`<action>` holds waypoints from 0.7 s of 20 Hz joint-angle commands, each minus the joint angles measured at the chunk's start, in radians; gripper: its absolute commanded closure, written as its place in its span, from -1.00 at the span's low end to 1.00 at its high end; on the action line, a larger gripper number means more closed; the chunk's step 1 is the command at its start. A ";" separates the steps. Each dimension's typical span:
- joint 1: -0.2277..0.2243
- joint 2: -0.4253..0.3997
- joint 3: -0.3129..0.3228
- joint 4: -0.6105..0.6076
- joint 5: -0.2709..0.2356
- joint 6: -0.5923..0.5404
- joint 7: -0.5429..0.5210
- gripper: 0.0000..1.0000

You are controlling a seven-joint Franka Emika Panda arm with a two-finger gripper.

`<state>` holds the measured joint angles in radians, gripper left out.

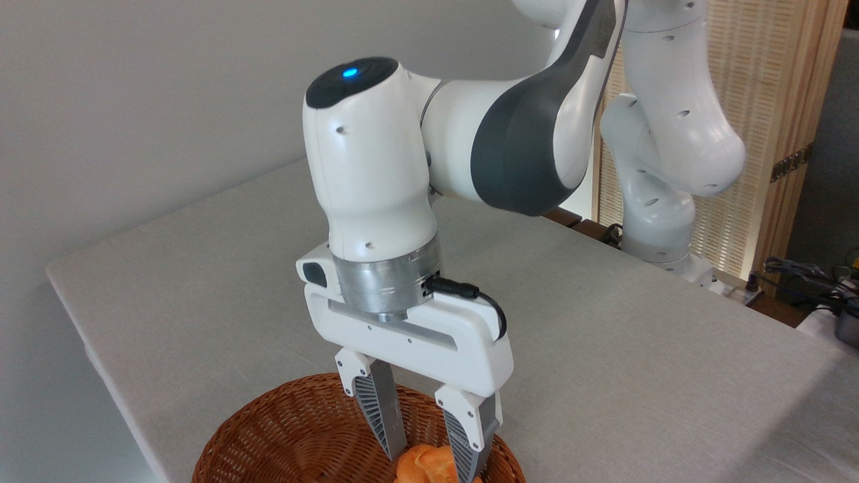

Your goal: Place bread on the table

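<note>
The bread (pixel 423 468), a lumpy orange-golden bun, shows at the bottom edge of the view inside the brown wicker basket (pixel 268 419). My gripper (pixel 433 463) points straight down into the basket, and its two fingers stand open around the bun, not shut on it. The bun's lower part is cut off by the frame. The table (pixel 604 335), covered in light grey cloth, spreads out behind and to the right of the basket.
The arm's base (pixel 661 248) stands at the table's far right edge, in front of a wooden slatted screen. Cables and dark gear (pixel 819 282) lie off the table at the right. The table's left edge runs diagonally close to the basket.
</note>
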<state>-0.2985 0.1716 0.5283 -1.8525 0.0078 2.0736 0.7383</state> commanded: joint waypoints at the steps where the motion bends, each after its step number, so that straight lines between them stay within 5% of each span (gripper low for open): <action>1: -0.004 0.017 0.004 -0.002 0.006 0.020 0.035 -1.00; 6: -0.004 0.029 0.002 -0.001 0.006 0.020 0.050 -0.93; 8: -0.004 0.032 0.002 -0.001 0.006 0.020 0.056 -0.14; 9: -0.004 0.032 0.002 -0.001 0.006 0.020 0.058 0.09; 14: -0.005 0.032 0.002 -0.001 0.006 0.019 0.058 0.10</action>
<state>-0.2987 0.1994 0.5282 -1.8524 0.0078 2.0736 0.7806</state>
